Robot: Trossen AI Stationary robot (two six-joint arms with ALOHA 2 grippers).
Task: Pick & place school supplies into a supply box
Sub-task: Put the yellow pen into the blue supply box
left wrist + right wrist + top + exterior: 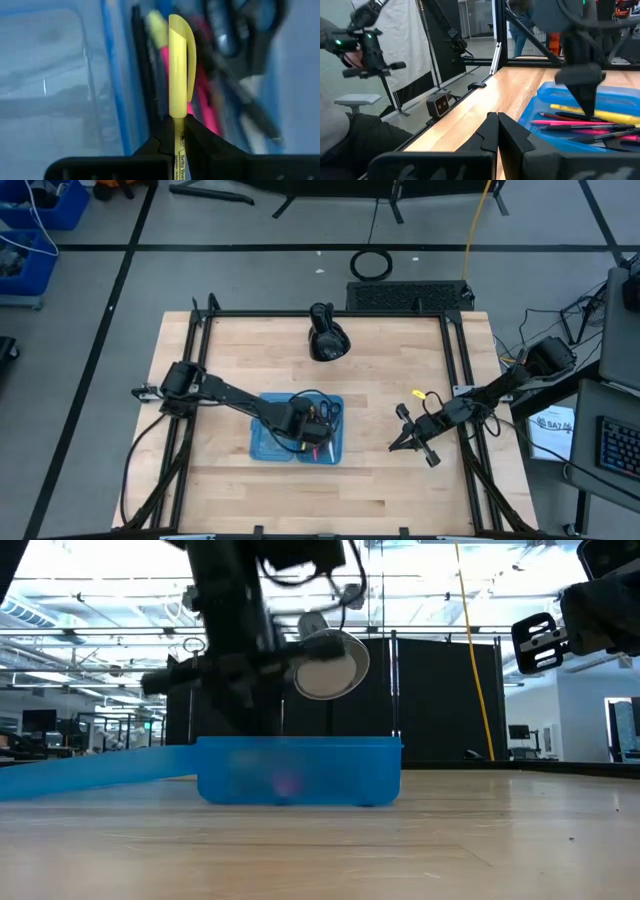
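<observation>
Gripping a yellow highlighter (177, 75) over the supply box (268, 442), the left gripper (174, 131) overhangs the wooden table (380, 470).

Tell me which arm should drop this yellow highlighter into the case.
Left. The left gripper is already shut on the yellow highlighter, directly above the blue case. The right gripper sits shut and empty, off to the case's side.

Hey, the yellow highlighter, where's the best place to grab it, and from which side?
Grip the highlighter on its barrel just behind the cap, across its narrow width, probably from above. The barrel is straight and slim, while the cap's clip bulges out. The left gripper holds it that way now over the box; the right gripper waits to the side.
</observation>
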